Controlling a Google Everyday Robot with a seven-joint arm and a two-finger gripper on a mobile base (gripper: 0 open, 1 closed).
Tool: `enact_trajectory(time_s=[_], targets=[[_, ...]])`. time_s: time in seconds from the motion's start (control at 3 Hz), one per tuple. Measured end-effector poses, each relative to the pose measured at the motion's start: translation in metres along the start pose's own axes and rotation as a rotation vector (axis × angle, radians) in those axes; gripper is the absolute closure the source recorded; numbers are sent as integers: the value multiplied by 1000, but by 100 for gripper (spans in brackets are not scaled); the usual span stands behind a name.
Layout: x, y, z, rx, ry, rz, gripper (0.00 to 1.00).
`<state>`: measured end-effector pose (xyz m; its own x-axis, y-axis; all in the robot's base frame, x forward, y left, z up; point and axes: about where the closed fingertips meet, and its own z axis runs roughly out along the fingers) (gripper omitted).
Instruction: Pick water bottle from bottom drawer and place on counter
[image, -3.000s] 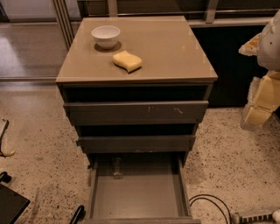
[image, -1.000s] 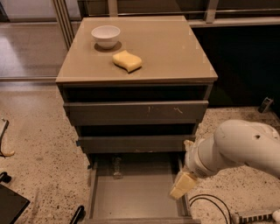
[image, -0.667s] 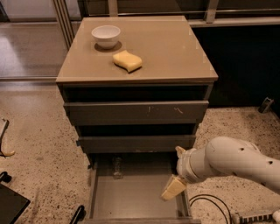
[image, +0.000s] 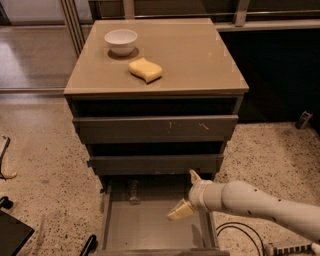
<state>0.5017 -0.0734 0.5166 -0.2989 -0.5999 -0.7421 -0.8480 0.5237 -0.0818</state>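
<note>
1. The water bottle (image: 133, 190) is sitting in deep shadow at the back left of the bottom drawer (image: 145, 227); its pose is hard to make out.
2. The drawer's front edge and the arm's far end are running out of frame.
3. The gripper (image: 182, 195) is hanging over the drawer's right side, jaws apart and gripping nothing, with the bottle off to their left, not touching.
4. A white bowl (image: 121, 41) and yellow sponge (image: 145, 69) are sitting on the counter (image: 195, 55).

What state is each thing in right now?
bottom drawer: pulled far out.
water bottle: in it, back left, ungrasped.
gripper: open, empty, above the drawer's right side.
top drawer: barely out.
middle drawer: barely out.
white bowl: upright on the counter.
sponge: lying beside it.
</note>
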Motion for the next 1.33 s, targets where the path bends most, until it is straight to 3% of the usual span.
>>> enact_trajectory(time_s=[0.33,0.67,1.0,1.33], targets=[[0,0,0,0,0,0,0],[16,-3,10,26,5,19,0],[47,-4,37,35,8,49,0],[78,2,76,-4,-16,89,0]])
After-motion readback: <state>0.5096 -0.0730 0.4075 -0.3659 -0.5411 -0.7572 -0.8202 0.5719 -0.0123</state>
